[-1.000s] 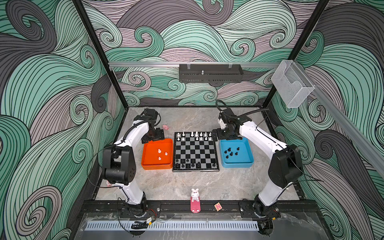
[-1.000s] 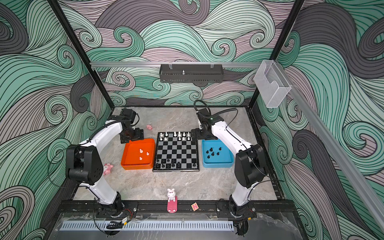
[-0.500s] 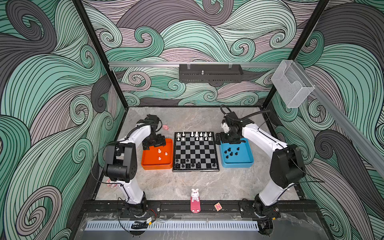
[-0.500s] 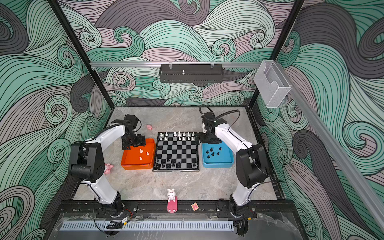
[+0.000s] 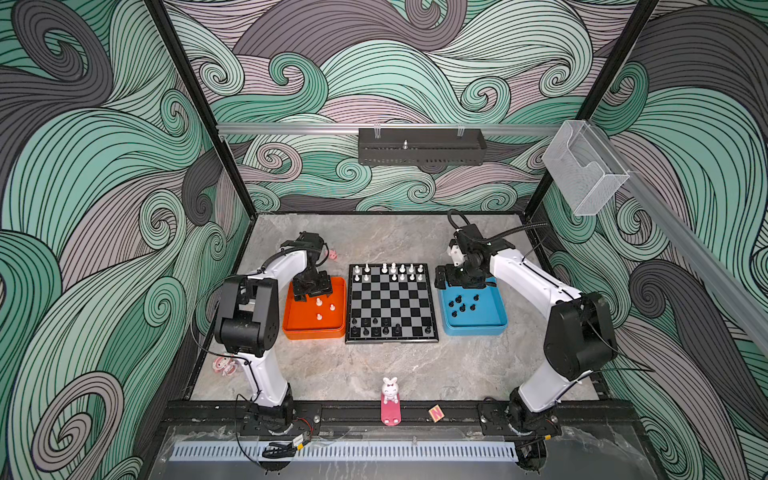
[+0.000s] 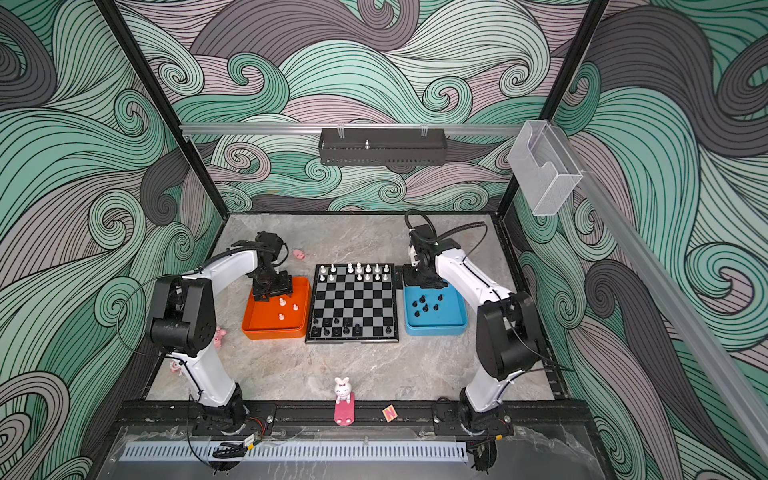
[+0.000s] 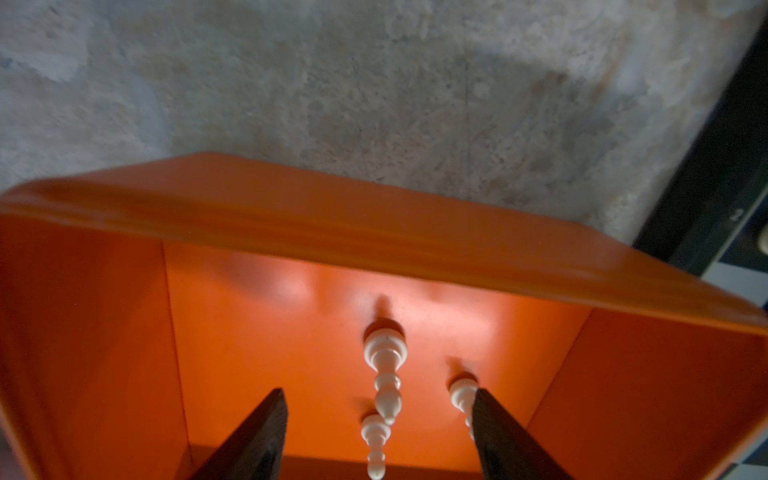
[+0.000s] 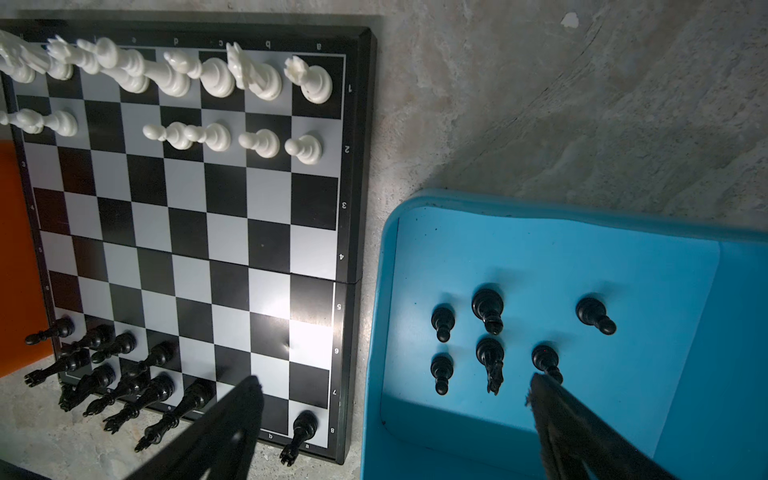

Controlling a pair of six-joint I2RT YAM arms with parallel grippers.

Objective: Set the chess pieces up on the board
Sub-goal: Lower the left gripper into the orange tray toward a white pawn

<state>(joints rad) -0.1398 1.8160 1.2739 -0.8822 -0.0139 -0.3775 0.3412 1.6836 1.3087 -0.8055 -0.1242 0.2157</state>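
Black-framed board (image 5: 392, 305) lies mid-frame between orange tray (image 5: 301, 322) and blue tray (image 5: 484, 320); white chess pieces (image 5: 402, 269) along its upper edge, black chess pieces (image 5: 375, 331) lower; left pincer (image 7: 378, 392) spread around tray whites; right pincer (image 8: 395, 378) spread wide.

On my feed the walls (image 5: 104, 166) all round are papered with swirling waves in teal, mauve and dark grey. A black post (image 5: 190, 83) stands at each far corner. A silver rail (image 5: 291, 128) runs along the far wall, carrying a black slotted box (image 5: 422, 145); a silver wire-mesh holder (image 5: 582, 170) hangs on the right. The surface (image 5: 374, 237) is grey marbled stone, evenly lit.
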